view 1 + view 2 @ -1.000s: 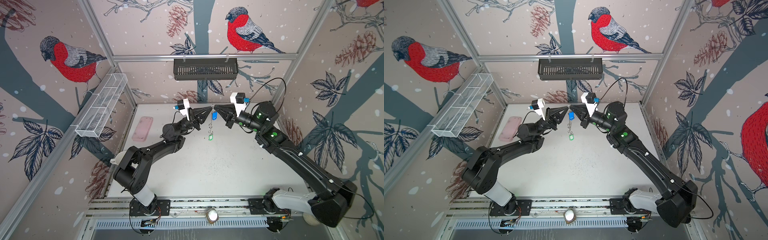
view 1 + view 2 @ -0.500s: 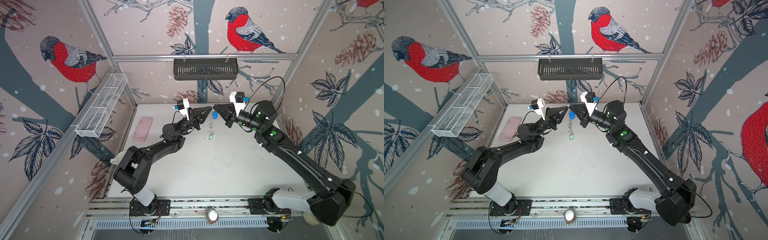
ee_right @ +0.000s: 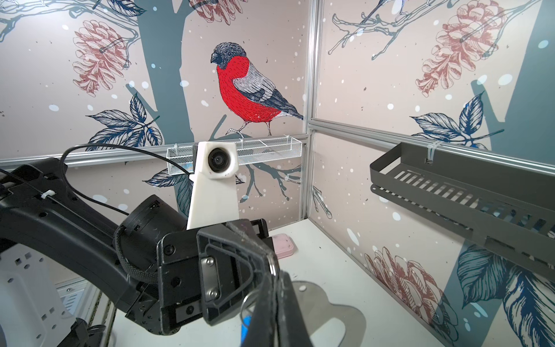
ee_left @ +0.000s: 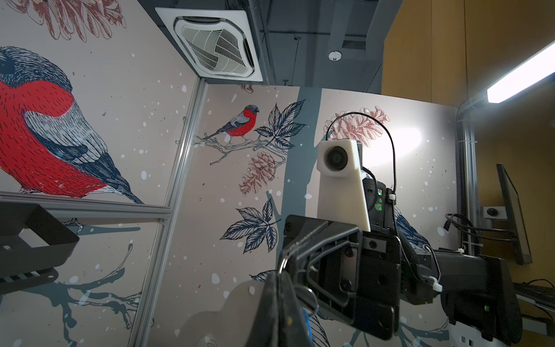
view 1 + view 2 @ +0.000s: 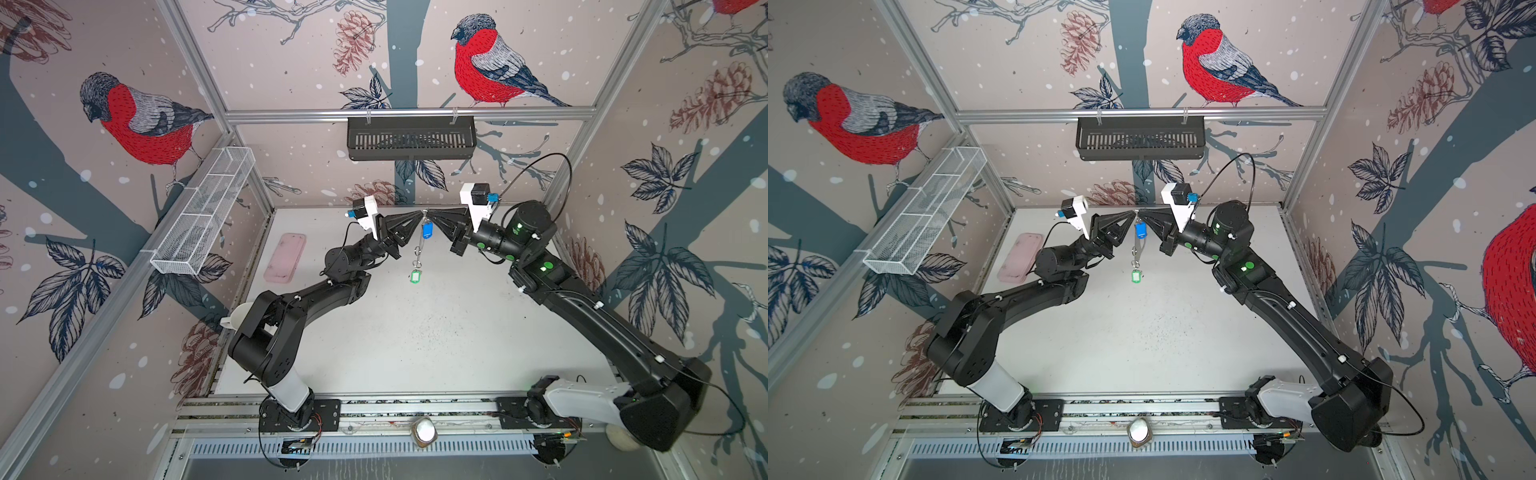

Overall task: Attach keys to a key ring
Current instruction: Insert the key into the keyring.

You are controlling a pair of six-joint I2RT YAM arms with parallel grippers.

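We see key ring (image 3: 348, 315) aloft, far centre over tabletop (image 5: 415, 345) | left pincer (image 5: 419, 215) and right pincer (image 5: 430, 214) both clenched on it, tips meeting | keys (image 5: 418, 254) dangle below | we fear thin metal slipping from either grip if arms pull apart, dropping everything

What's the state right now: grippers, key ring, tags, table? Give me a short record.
left gripper: shut on key ring, raised
right gripper: shut on key ring, tip to tip with left gripper
blue tag: hanging just under the tips
green tag: lowest on the dangling string, clear of table
pink case: flat on table, untouched
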